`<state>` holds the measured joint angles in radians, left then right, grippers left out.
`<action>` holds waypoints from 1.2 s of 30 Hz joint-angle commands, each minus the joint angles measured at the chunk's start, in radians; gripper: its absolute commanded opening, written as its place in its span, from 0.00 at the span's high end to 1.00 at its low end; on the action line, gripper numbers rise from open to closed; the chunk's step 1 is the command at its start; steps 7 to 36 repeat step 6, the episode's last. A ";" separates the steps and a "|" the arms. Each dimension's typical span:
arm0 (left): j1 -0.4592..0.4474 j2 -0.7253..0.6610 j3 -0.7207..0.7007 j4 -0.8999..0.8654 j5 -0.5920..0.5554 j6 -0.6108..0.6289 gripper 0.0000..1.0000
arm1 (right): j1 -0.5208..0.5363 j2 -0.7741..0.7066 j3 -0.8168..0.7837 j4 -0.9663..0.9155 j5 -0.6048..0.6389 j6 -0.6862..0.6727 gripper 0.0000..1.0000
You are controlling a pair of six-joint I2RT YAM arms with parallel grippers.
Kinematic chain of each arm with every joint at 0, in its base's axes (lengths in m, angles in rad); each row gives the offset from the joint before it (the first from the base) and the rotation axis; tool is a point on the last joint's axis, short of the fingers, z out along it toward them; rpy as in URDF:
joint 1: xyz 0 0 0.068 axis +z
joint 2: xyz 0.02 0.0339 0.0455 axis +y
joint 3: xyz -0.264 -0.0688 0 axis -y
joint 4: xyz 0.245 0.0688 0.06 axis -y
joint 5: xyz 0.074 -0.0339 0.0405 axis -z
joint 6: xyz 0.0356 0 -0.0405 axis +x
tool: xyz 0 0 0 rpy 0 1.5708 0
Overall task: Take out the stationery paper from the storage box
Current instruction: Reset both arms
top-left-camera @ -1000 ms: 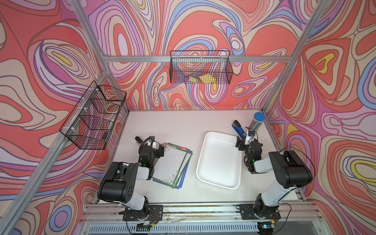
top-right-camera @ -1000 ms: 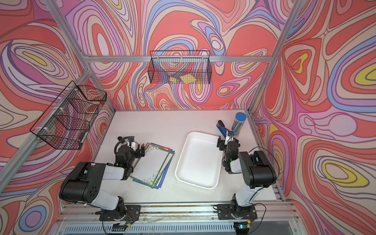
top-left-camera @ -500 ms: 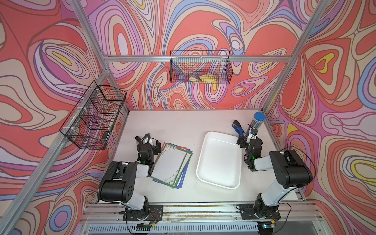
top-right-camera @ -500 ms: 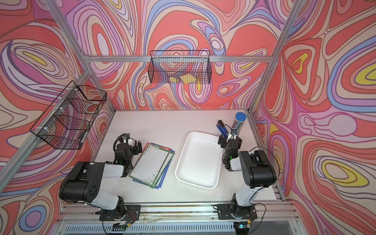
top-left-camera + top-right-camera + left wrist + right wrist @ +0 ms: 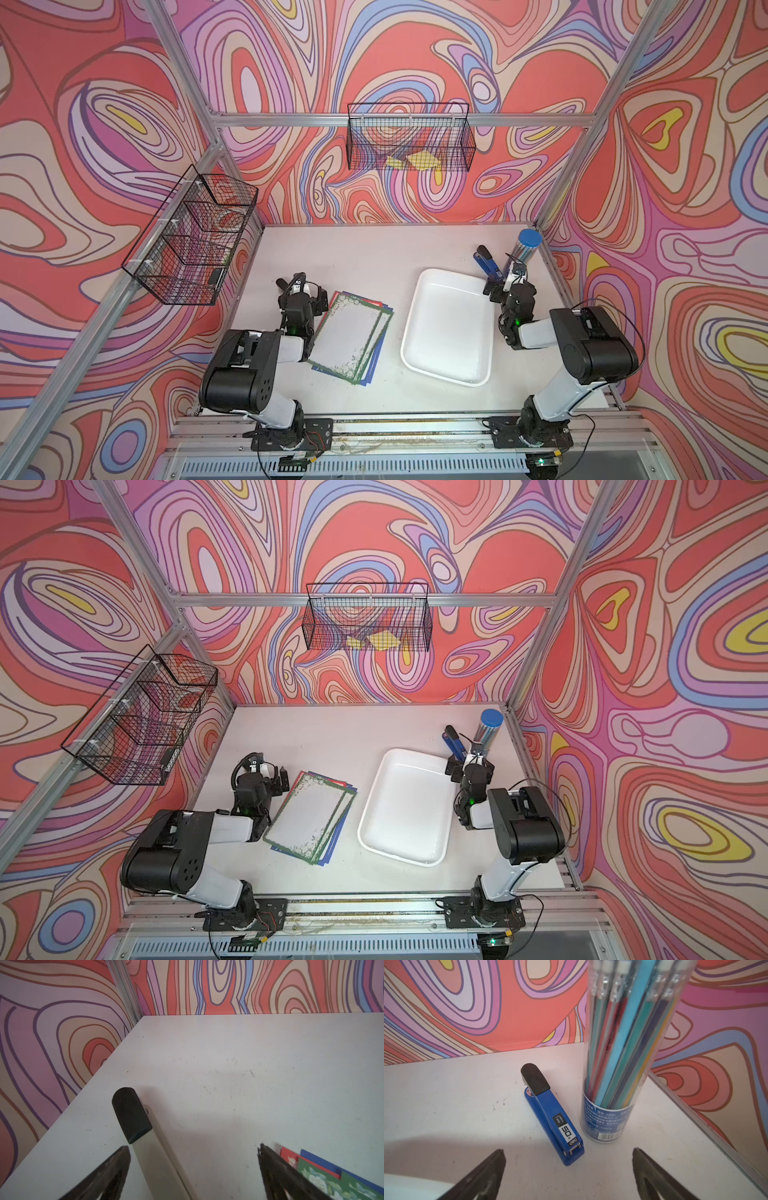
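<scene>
The stationery paper lies on the table as a fanned stack left of the storage box, a green-bordered sheet on top with red and blue edges showing beneath. Its far corner shows in the left wrist view. The storage box is a white tray with nothing inside. My left gripper hovers open just beyond the stack's far left corner, holding nothing. My right gripper is open and empty by the box's far right corner.
A cream bar with a black end, like a stapler, lies on the table under the left jaws. A blue stapler and a clear pencil tube stand at the back right. Black wire baskets hang on the walls.
The left gripper has drawn back slightly from the paper's left edge. The right gripper has edged slightly farther away. Paper and box have stayed put.
</scene>
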<state>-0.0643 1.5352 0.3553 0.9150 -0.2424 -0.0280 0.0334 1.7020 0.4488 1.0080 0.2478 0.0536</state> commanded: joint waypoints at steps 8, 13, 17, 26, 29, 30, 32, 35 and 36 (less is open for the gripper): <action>0.015 0.005 0.007 0.004 -0.009 -0.020 0.01 | -0.004 0.001 0.000 -0.009 0.014 0.006 0.02; 0.015 0.005 0.007 0.004 -0.009 -0.020 0.01 | -0.004 0.001 0.000 -0.009 0.014 0.006 0.02; 0.015 0.005 0.007 0.004 -0.009 -0.020 0.01 | -0.004 0.001 0.000 -0.009 0.014 0.006 0.02; 0.015 0.005 0.007 0.004 -0.009 -0.020 0.01 | -0.004 0.001 0.000 -0.009 0.014 0.006 0.02; 0.015 0.005 0.007 0.004 -0.009 -0.020 0.01 | -0.004 0.001 0.000 -0.009 0.014 0.006 0.02; 0.015 0.005 0.007 0.004 -0.009 -0.020 0.01 | -0.004 0.001 0.000 -0.009 0.014 0.006 0.02; 0.015 0.005 0.007 0.004 -0.009 -0.020 0.01 | -0.004 0.001 0.000 -0.009 0.014 0.006 0.02; 0.015 0.005 0.007 0.004 -0.009 -0.020 0.01 | -0.004 0.001 0.000 -0.009 0.014 0.006 0.02; 0.015 0.005 0.007 0.004 -0.009 -0.020 0.01 | -0.004 0.001 0.000 -0.009 0.014 0.006 0.02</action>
